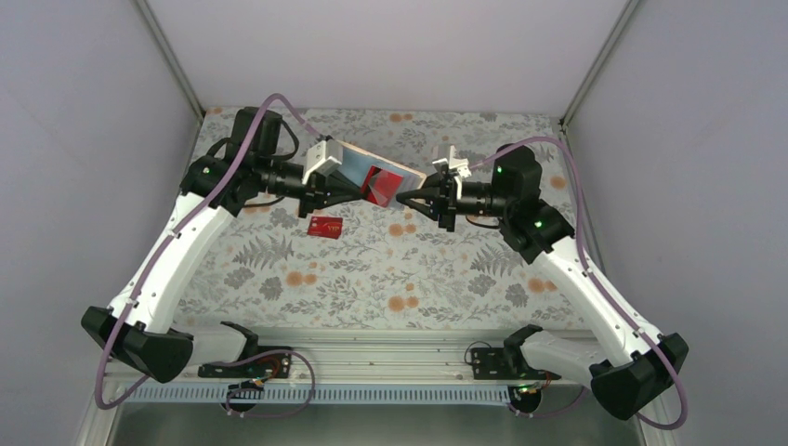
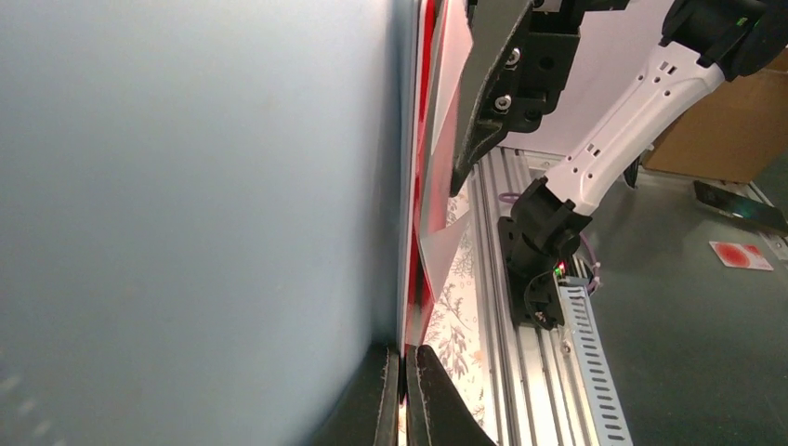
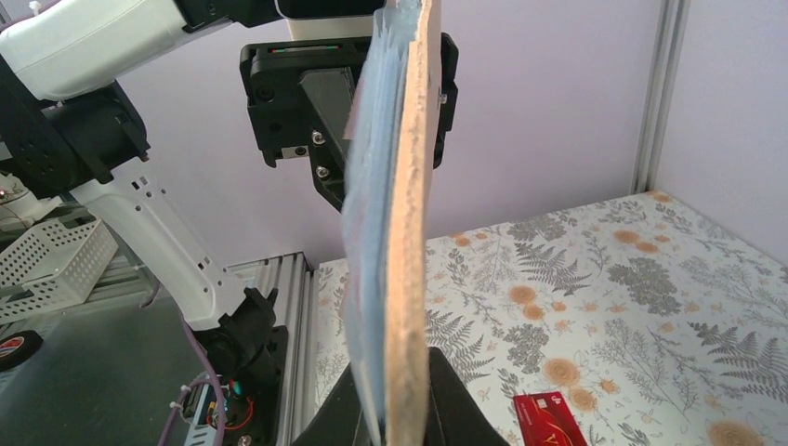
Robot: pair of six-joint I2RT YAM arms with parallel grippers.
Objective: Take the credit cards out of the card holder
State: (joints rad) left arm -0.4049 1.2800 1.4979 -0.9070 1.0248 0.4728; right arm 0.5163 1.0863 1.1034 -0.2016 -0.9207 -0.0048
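My right gripper holds the open card holder (image 1: 356, 165) up over the back of the table. Its inside is pale blue-grey and its outer edge is tan. My left gripper (image 1: 334, 188) is shut on the edge of a red credit card in it, and my right gripper (image 1: 407, 198) is shut on the holder's right end. This red credit card (image 1: 382, 185) still sits in the holder's right panel. A second red credit card (image 1: 325, 226) lies flat on the table below. In the left wrist view the left gripper (image 2: 405, 353) pinches the red card's edge (image 2: 425, 139). The right gripper (image 3: 401, 395) clamps the edge-on holder (image 3: 410, 186), with the loose card (image 3: 548, 418) below.
The floral tablecloth (image 1: 400, 279) covers the table. An aluminium rail (image 1: 390, 358) with both arm bases runs along the near edge. Pale booth walls (image 1: 93, 139) close the left, right and back. A white basket (image 3: 46, 269) stands off the table.
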